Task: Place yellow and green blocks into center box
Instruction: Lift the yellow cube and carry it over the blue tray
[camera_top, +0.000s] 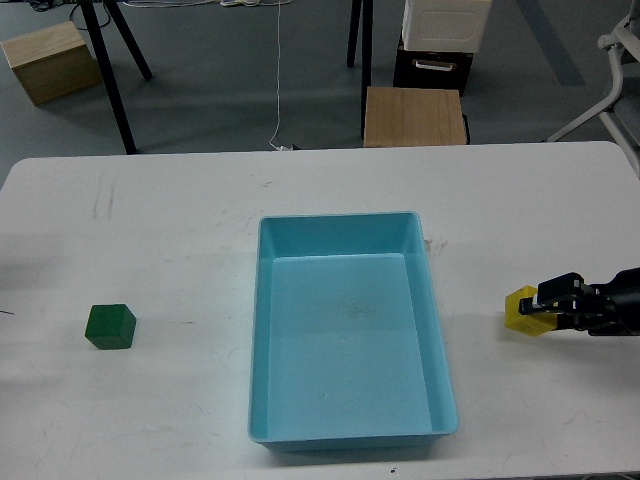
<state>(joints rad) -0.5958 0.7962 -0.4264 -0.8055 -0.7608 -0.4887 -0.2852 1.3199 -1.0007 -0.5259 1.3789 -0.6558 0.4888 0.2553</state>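
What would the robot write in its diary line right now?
right claw: shut on yellow block | green block: on table | blue box: empty

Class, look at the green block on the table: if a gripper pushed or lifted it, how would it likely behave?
The green block looks like a solid cube with flat faces, so it would probably slide, not roll, when pushed across the white table. It seems rigid, so it should keep its shape when gripped. Being small, it is likely light, though its material can't be confirmed.

A plain light-blue rectangular plastic box (350, 330) sits on the white desk (150, 220). The small cube block (110, 326) is dark green; the block (522, 311) by the black fingers (556, 296) is bright yellow.
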